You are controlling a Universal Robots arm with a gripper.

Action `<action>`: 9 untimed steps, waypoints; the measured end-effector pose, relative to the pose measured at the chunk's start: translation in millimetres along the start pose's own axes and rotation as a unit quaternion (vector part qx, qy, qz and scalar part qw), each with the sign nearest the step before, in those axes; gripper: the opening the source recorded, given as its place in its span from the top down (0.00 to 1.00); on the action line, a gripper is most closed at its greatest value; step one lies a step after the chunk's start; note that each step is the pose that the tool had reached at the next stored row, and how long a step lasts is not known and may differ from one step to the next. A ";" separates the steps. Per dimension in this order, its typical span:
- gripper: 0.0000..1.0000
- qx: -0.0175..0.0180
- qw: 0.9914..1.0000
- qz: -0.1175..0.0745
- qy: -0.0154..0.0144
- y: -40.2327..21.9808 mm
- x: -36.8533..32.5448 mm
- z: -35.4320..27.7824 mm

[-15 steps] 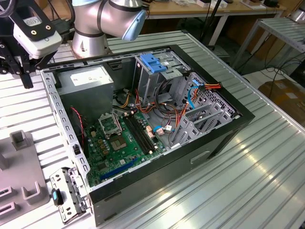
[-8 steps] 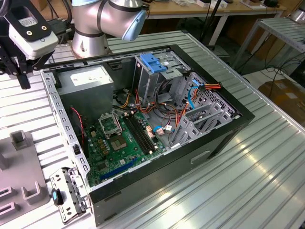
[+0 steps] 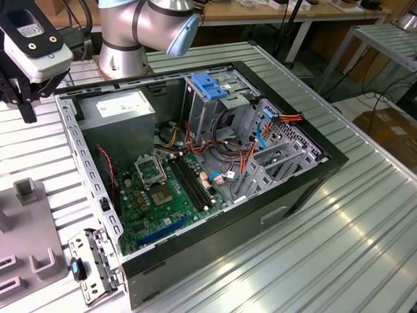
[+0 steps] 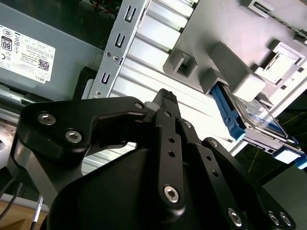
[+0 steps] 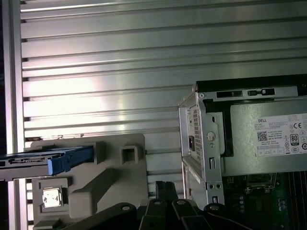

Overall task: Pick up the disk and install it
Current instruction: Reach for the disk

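The disk [image 4: 250,120], a dark drive with bright blue rails, stands on edge in a slot of the grey holder [image 4: 225,52] on the table beside the computer case. In the first wrist view the disk [image 5: 45,160] sticks out past the side of that grey holder [image 5: 115,177]. My gripper [image 3: 27,116] hangs above the table at the exterior view's far left, near the case's back corner and apart from the disk. Its black fingertips [image 4: 165,96] are pressed together, shut on nothing; the gripper [image 5: 164,188] also shows in the first wrist view.
The open computer case [image 3: 326,160] lies in the middle of the ribbed metal table. Inside are a power supply [image 3: 124,107], a green motherboard [image 3: 169,195], loose cables and a drive cage with a light-blue latch plate [image 3: 210,85]. A small metal bracket [image 3: 91,261] lies by the case's front corner.
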State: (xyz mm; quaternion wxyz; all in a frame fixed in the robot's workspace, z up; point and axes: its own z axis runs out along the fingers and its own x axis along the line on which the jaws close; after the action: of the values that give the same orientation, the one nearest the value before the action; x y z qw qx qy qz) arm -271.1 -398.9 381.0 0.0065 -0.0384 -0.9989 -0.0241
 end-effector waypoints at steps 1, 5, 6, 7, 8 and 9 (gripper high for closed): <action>0.89 0.000 1.000 0.000 0.000 0.0 0.6 0.0; 0.89 0.000 1.000 0.000 0.000 -0.2 2.9 0.2; 0.89 0.000 1.000 0.000 0.000 -0.3 3.4 0.3; 0.89 0.000 1.000 0.000 0.000 -0.3 4.0 0.3; 0.89 0.000 1.000 0.000 0.000 -0.4 4.4 0.4; 0.89 0.000 1.000 0.000 0.000 -0.4 5.0 0.4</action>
State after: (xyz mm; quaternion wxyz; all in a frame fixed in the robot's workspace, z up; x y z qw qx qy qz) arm -276.1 -398.9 380.7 0.0068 -0.0384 -0.9989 -0.0242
